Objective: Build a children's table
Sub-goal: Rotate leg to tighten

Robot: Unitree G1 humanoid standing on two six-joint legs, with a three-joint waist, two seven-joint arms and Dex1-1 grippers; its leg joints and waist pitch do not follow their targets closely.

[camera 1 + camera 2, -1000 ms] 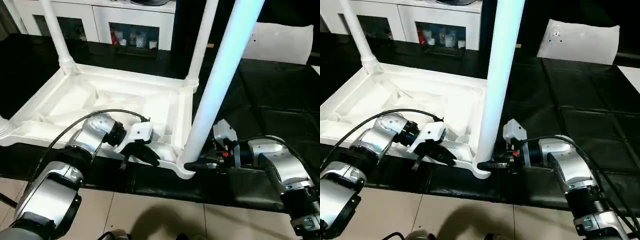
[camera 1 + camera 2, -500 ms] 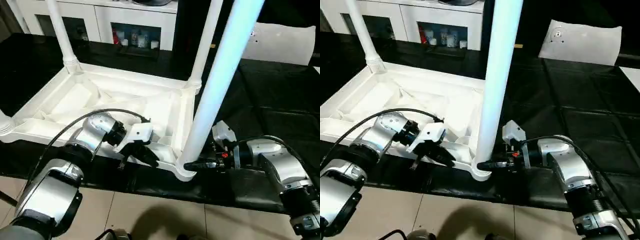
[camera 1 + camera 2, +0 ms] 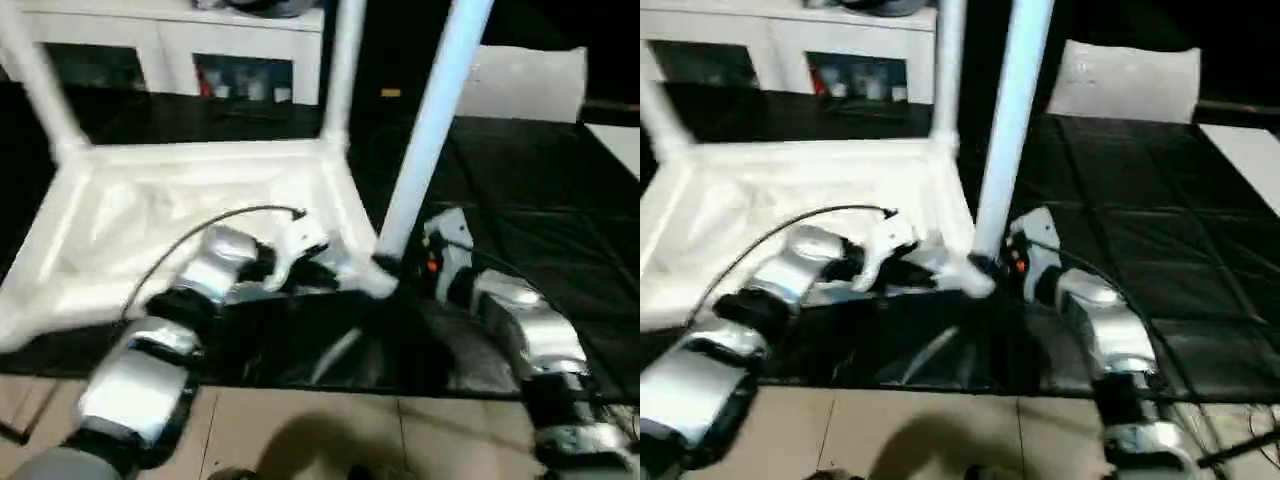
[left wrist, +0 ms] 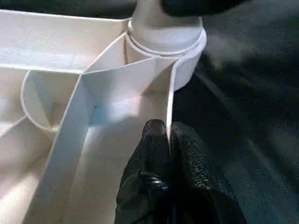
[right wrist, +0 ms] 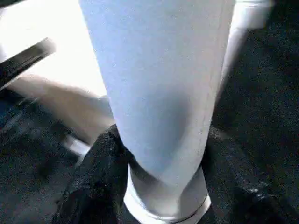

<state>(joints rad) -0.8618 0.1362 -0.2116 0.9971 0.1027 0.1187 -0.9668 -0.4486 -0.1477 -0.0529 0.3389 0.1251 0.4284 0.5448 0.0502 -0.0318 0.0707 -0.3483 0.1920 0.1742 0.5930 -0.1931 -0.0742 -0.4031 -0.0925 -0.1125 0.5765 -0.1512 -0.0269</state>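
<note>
Your tabletop (image 3: pixel 190 215) lay upside down on the black worktop (image 3: pixel 520 200), ribbed underside up, with legs standing in its corner sockets. From the head camera you had the broad layout: one leg (image 3: pixel 40 90) rose at the far left corner, another (image 3: pixel 340 70) at the far right corner, and the nearest leg (image 3: pixel 430 130) stood tall in the near right corner, close to both of your arms. White glass-door cabinets (image 3: pixel 230 60) stood behind, and a flat white sheet (image 3: pixel 525 85) lay on the worktop beyond the right arm.

Your left gripper (image 4: pixel 167 149) was clenched on the tabletop's rim. The left wrist view gave you what the head views blurred: the two black fingers (image 4: pixel 152 154) pinched the thin upright wall right beside the corner socket (image 4: pixel 166 44), one finger inside the rim and one outside.

Your right gripper (image 5: pixel 161 186) was at the base of that near leg. The right wrist view showed its dark fingers (image 5: pixel 93 182) flanking the tube on both sides, low down by the collar where the leg met the socket, so it was grasping the leg. From the head views you could only see the right gripper (image 3: pixel 395 265) pressed up against the foot of the tube, the contact itself smeared.
</note>
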